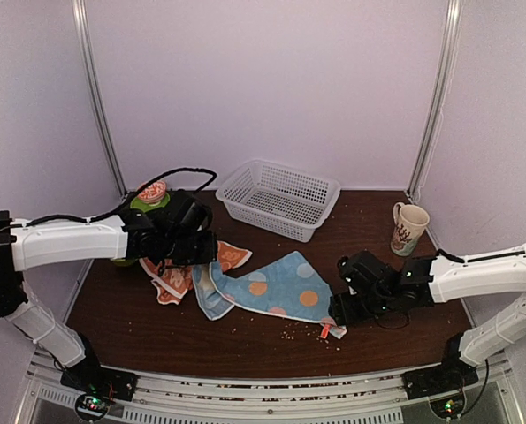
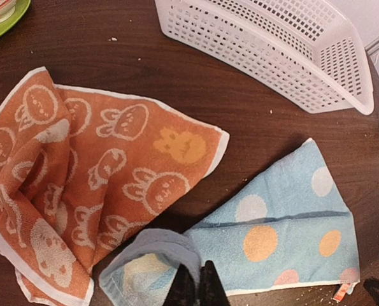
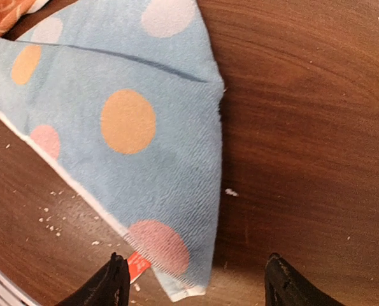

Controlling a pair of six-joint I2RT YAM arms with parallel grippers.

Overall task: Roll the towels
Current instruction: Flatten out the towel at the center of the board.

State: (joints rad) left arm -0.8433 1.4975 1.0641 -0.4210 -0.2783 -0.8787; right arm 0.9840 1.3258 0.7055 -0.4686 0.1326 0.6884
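The light blue towel (image 1: 276,287) with peach and pink dots lies spread on the dark wooden table. Its left end is folded up, and my left gripper (image 2: 195,288) is shut on that fold. In the overhead view the left gripper (image 1: 192,252) hovers over the place where the two towels meet. The orange-red towel (image 2: 113,166) with white bunny figures lies crumpled to the left, partly under the blue towel (image 2: 291,217). My right gripper (image 3: 199,284) stands open over the blue towel's (image 3: 113,115) right corner, a finger on each side and nothing gripped. A red tag (image 3: 137,262) sticks out at that corner.
A white plastic basket (image 1: 280,199) stands at the back centre. A patterned mug (image 1: 408,228) is at the back right. A green plate (image 1: 148,203) with a cup on it sits at the back left, behind the left arm. Crumbs dot the table near the front.
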